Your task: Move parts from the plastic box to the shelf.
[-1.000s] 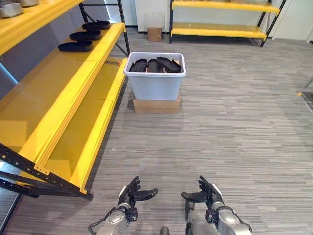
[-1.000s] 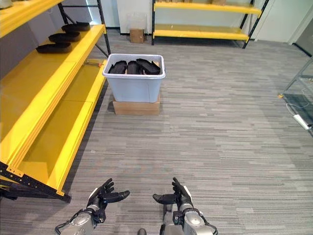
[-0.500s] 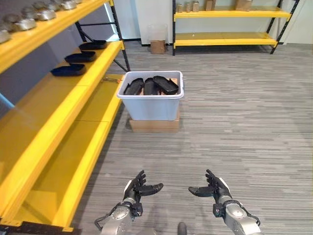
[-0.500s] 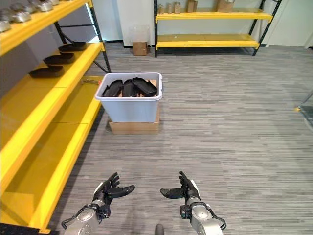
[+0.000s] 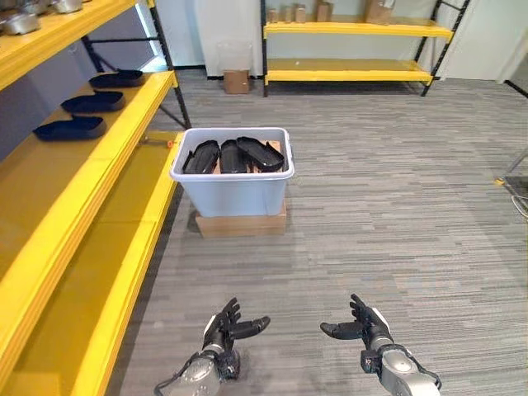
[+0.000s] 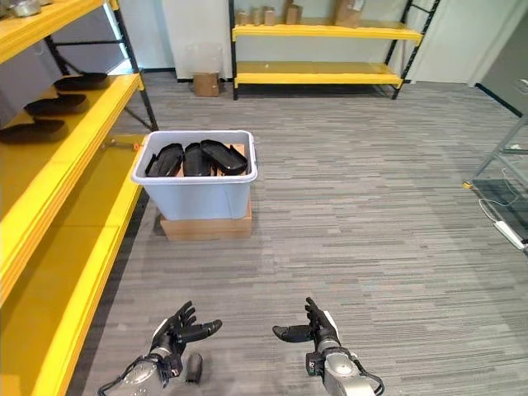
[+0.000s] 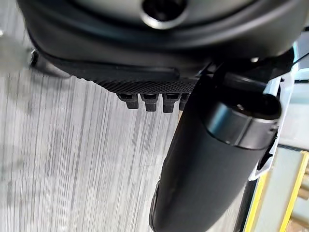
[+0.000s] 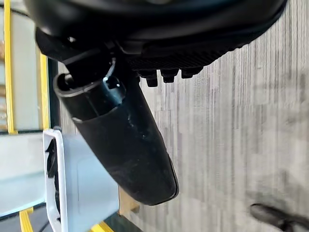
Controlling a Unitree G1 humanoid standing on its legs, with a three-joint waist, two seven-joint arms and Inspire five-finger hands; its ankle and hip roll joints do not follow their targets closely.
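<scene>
The black parts (image 5: 237, 154) in the plastic box (image 5: 234, 186) overlap, count unclear.

The plastic box (image 5: 234, 185) is pale blue-grey with a lighter, near-white rim. The parts (image 5: 233, 154) inside it are black. The cardboard base (image 5: 241, 223) under the box is light brown. The shelf (image 5: 78, 177) has bright yellow decks on black uprights; the parts on the shelf (image 5: 69, 128) are dark navy to black. The far rack (image 5: 355, 30) is likewise yellow with black posts. The floor (image 5: 396, 223) is grey with fine streaks of lighter and darker grey. Both the left hand (image 5: 224, 331) and the right hand (image 5: 363, 327) are black; the right hand carries a white patch.
</scene>
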